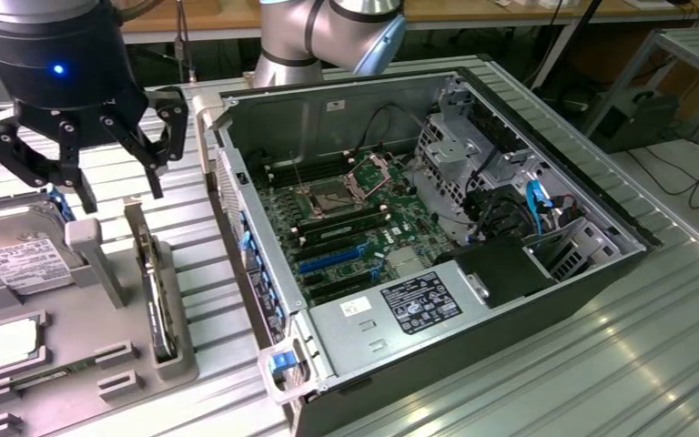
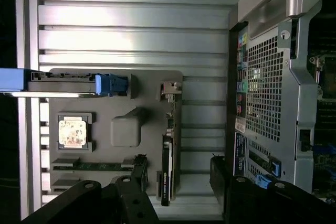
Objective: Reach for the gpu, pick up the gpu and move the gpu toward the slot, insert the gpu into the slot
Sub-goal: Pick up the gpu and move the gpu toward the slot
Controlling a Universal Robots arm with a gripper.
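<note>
Directions are clock hours read across the exterior view, with 6 nearest the camera.

Nearest, at about 8 o'clock, a grey parts tray [image 1: 106, 369] [image 2: 149, 90] lies on the ribbed metal counter [image 1: 641, 364] [image 2: 131, 35]. A square processor chip [image 1: 12, 341] [image 2: 72, 132] sits in a pocket at the tray's near end. The gpu [image 1: 153, 287] [image 2: 165, 177] stands on its long edge in a narrow holder along the tray's 3 o'clock side, running from 6 toward 12. Nothing is holding it. Beyond the chip, toward 9 o'clock, a silver hard drive [image 1: 15, 259] with a white label rests in the same tray.

At 3 o'clock of the tray, just beside it, an open computer case [image 1: 362, 341] [image 2: 268, 77] lies on its side and takes up the middle of the view. On the board inside it, the slot [image 1: 329, 261] is a bright-blue strip near the case's 9 o'clock wall. It has no card in it and sits well apart from the gpu.

Farther back, at about 10 o'clock, the gripper [image 1: 119, 196] [image 2: 178, 182] hangs above the tray's far end with its fingers [image 1: 76, 187] spread wide and nothing between them. In the wrist view the gpu's edge lies between the two fingers, and neither of them touches it.

At 12 o'clock, the grey arm [image 1: 325, 32] rises behind the case.
</note>
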